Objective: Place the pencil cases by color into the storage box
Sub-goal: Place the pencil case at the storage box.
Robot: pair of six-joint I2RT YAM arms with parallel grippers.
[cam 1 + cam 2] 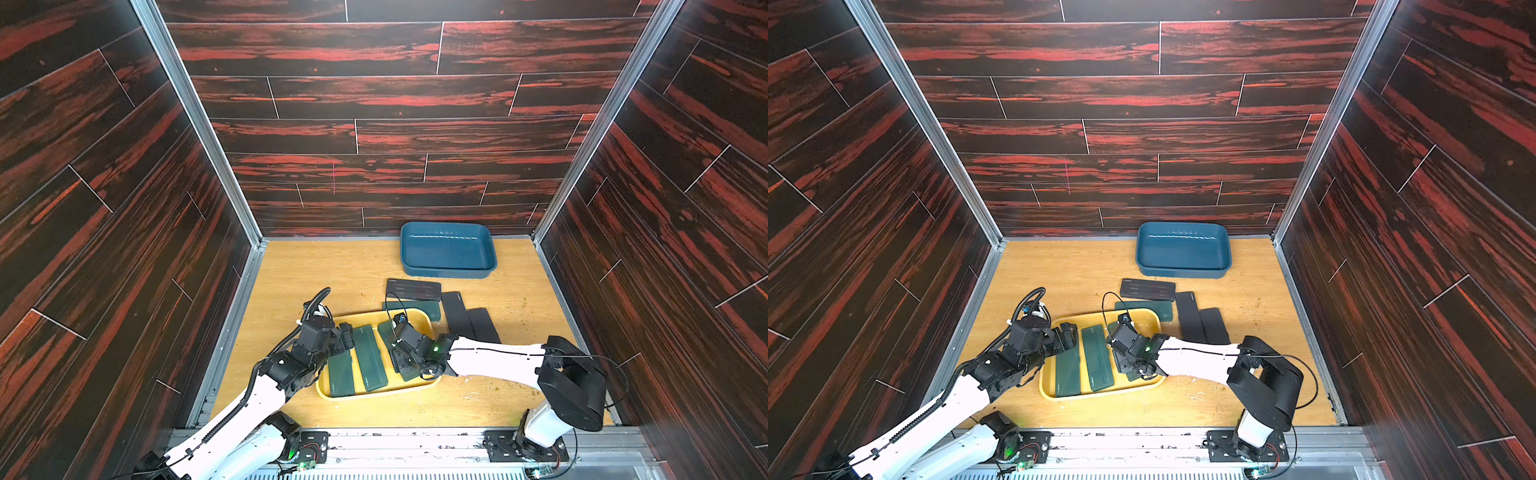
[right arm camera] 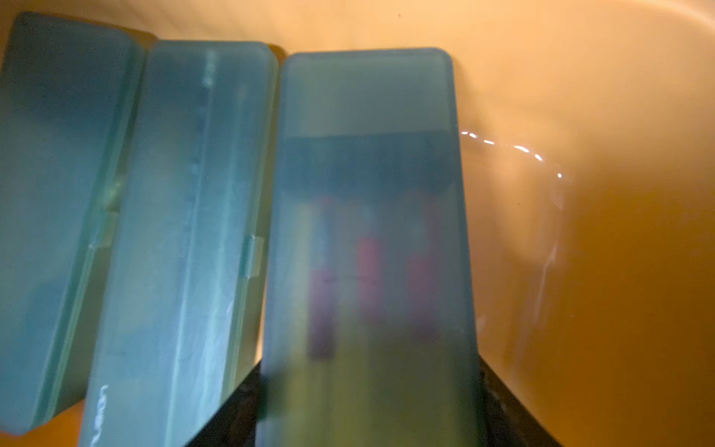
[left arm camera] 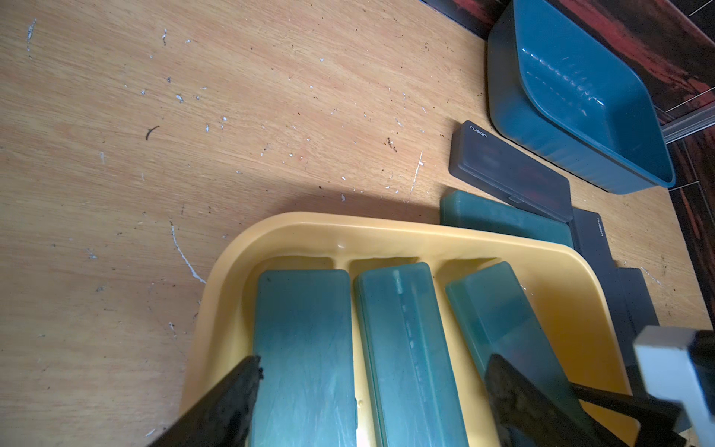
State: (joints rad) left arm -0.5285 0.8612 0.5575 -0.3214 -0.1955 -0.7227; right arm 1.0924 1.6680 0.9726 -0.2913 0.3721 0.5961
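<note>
Right hand (image 1: 401,361) pinching green case (image 2: 367,232); left hand (image 1: 347,335) spread above yellow tray (image 3: 387,236).

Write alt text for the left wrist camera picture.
Three green pencil cases sit side by side in a yellow tray, the open left gripper above them. Outside it sit another green case, black cases and a blue bin.
</note>
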